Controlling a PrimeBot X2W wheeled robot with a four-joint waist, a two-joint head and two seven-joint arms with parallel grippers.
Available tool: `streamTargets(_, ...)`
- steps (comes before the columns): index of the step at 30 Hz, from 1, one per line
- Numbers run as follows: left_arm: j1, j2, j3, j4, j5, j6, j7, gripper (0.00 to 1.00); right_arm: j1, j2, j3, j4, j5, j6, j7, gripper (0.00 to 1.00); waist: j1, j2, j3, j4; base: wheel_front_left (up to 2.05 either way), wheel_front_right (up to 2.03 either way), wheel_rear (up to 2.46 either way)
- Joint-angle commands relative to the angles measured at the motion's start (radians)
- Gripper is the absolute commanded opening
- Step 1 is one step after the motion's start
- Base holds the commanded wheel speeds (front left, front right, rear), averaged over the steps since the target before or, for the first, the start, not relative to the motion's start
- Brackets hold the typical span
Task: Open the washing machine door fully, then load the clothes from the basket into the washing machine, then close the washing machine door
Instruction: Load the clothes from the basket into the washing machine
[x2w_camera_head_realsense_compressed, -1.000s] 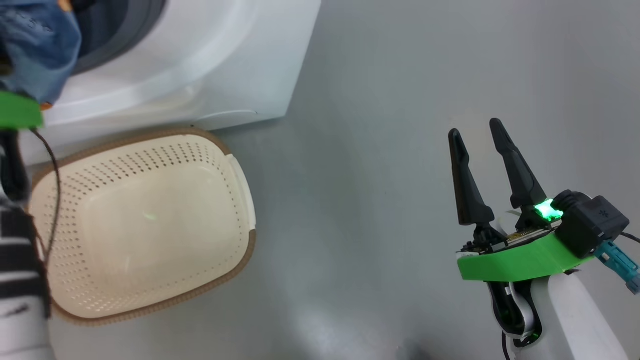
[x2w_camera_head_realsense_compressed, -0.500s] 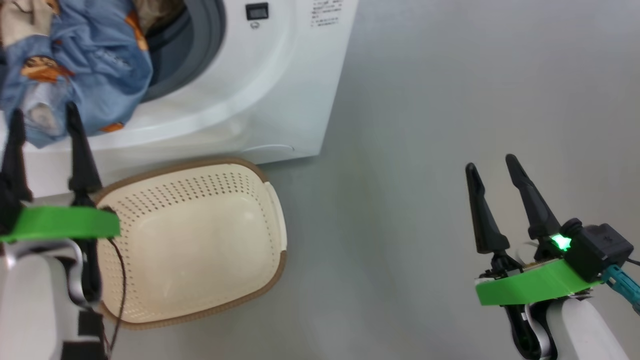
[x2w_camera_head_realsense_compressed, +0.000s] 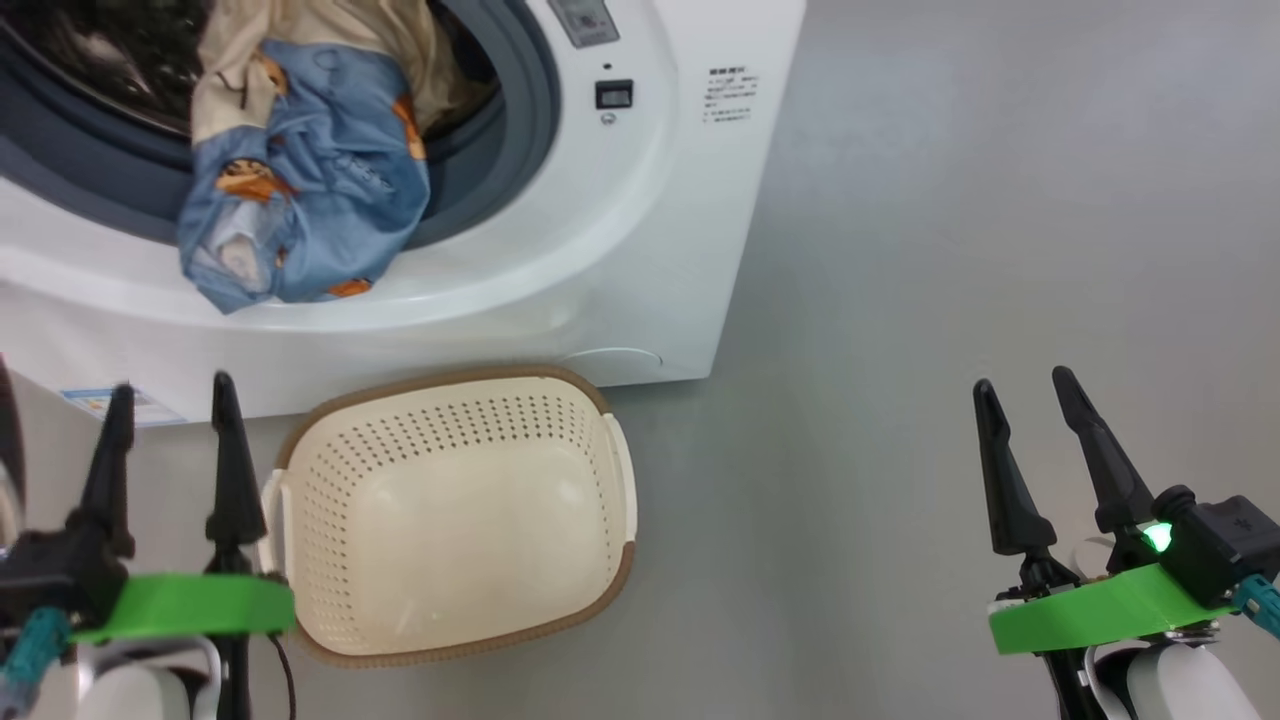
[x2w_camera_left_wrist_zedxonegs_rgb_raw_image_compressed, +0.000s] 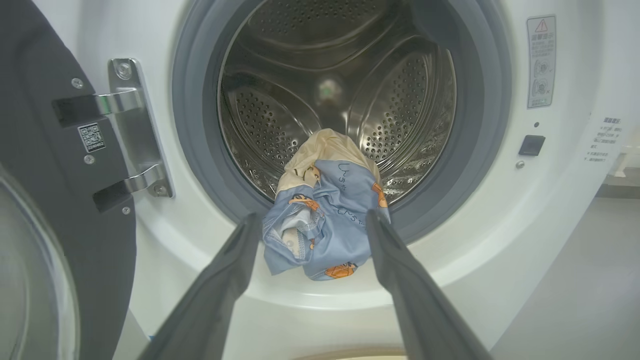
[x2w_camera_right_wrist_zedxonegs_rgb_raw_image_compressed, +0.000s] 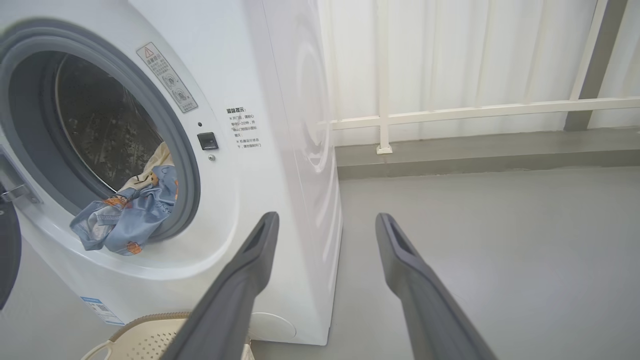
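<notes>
The washing machine (x2w_camera_head_realsense_compressed: 620, 250) stands with its door (x2w_camera_left_wrist_zedxonegs_rgb_raw_image_compressed: 45, 165) swung wide to the left on its steel hinge. The clothes (x2w_camera_head_realsense_compressed: 300, 180), a blue printed garment bunched with a cream one, lie in the drum mouth and hang out over the grey gasket; the left wrist view has the clothes (x2w_camera_left_wrist_zedxonegs_rgb_raw_image_compressed: 325, 225) dead ahead. On the floor in front sits the basket (x2w_camera_head_realsense_compressed: 450, 540), with nothing in it. My left gripper (x2w_camera_head_realsense_compressed: 170, 388) is open beside the basket's left end, well short of the clothes. My right gripper (x2w_camera_head_realsense_compressed: 1022, 380) is open over bare floor far to the right.
Grey floor (x2w_camera_head_realsense_compressed: 950, 200) stretches to the right of the machine. In the right wrist view a low step (x2w_camera_right_wrist_zedxonegs_rgb_raw_image_compressed: 475, 155) and a white rail (x2w_camera_right_wrist_zedxonegs_rgb_raw_image_compressed: 450, 110) run along the curtained wall behind. The basket's rim (x2w_camera_right_wrist_zedxonegs_rgb_raw_image_compressed: 150, 320) shows below the machine's front.
The head camera has swung, bringing the drum mouth into view. My left gripper has drawn back from the blue garment, which stays draped over the lip. The right gripper is unchanged.
</notes>
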Motion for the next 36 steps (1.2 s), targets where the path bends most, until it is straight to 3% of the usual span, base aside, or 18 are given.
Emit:
streamTargets(1,0.033,0.018,0.031,-0.044,0.017,0.001,-0.005,1.0,0.017,-0.017,0.016,-0.023,0.002,0.004,-0.008,1.0,0.0001,-0.0001,-0.029,0.024,0.0,0.0,0.0)
streamTargets(18,0.226,-0.009,0.051,-0.149,0.009,0.001,-0.005,1.0,0.072,-0.028,0.0,-0.025,0.01,0.004,-0.008,1.0,0.0001,-0.0001,-0.087,0.033,0.0,0.0,0.0)
streamTargets(36,0.206,-0.005,0.046,-0.129,-0.006,0.001,-0.005,1.0,0.067,-0.015,-0.001,-0.041,0.006,0.004,-0.008,1.0,0.0001,-0.0001,-0.048,0.014,0.0,0.0,0.0)
